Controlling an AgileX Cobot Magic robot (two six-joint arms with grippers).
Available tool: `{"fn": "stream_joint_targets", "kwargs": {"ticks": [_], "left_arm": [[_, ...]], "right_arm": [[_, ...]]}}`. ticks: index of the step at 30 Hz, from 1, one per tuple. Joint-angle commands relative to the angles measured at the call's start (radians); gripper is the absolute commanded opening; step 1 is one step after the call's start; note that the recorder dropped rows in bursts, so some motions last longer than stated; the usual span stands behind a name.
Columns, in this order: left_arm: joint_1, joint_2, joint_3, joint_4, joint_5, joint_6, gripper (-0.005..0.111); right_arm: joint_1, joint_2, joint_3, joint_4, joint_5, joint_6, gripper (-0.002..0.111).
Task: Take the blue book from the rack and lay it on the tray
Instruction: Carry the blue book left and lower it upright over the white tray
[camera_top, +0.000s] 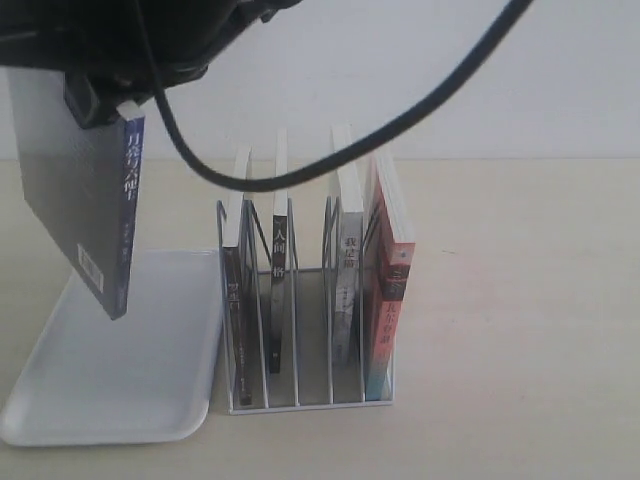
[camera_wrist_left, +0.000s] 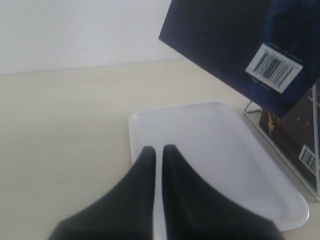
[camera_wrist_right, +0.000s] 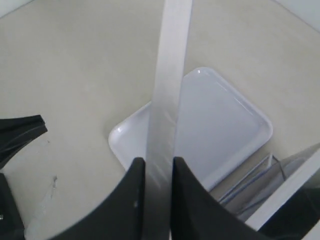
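Observation:
The blue book (camera_top: 90, 200) hangs upright in the air over the tray (camera_top: 120, 370), tilted a little, its spine toward the rack (camera_top: 300, 395). My right gripper (camera_top: 100, 105) is shut on its top corner; in the right wrist view the fingers (camera_wrist_right: 132, 185) clamp the book's pale page edge (camera_wrist_right: 170, 75) above the tray (camera_wrist_right: 220, 120). My left gripper (camera_wrist_left: 158, 150) is shut with nothing in it, low beside the tray (camera_wrist_left: 200, 140). From there the book's dark back cover with its barcode (camera_wrist_left: 235, 40) shows, clear of the tray.
Black-spined books (camera_top: 280, 270), a grey one (camera_top: 348, 270) and a red-orange book (camera_top: 385, 290) stand in the rack's slots, right of the tray. A black cable (camera_top: 400, 110) sags across above the rack. A dark arm part (camera_wrist_right: 20, 132) sits beside the tray.

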Motion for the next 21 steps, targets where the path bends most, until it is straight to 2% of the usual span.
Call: {"fn": "stream_joint_targets", "kwargs": {"ticks": [1, 5, 14, 21], "left_arm": [[0.004, -0.003, 0.003, 0.001, -0.002, -0.007, 0.005], [0.004, -0.003, 0.003, 0.001, -0.002, -0.007, 0.005], [0.004, -0.003, 0.003, 0.001, -0.002, -0.007, 0.005], [0.004, -0.003, 0.003, 0.001, -0.002, -0.007, 0.005]], "right_arm": [[0.002, 0.022, -0.005, 0.027, -0.041, -0.080, 0.000], [0.002, 0.041, -0.005, 0.020, -0.041, -0.125, 0.000], [0.052, 0.088, -0.005, -0.010, -0.044, -0.418, 0.000], [0.097, 0.174, -0.005, -0.299, -0.038, -0.500, 0.000]]}}
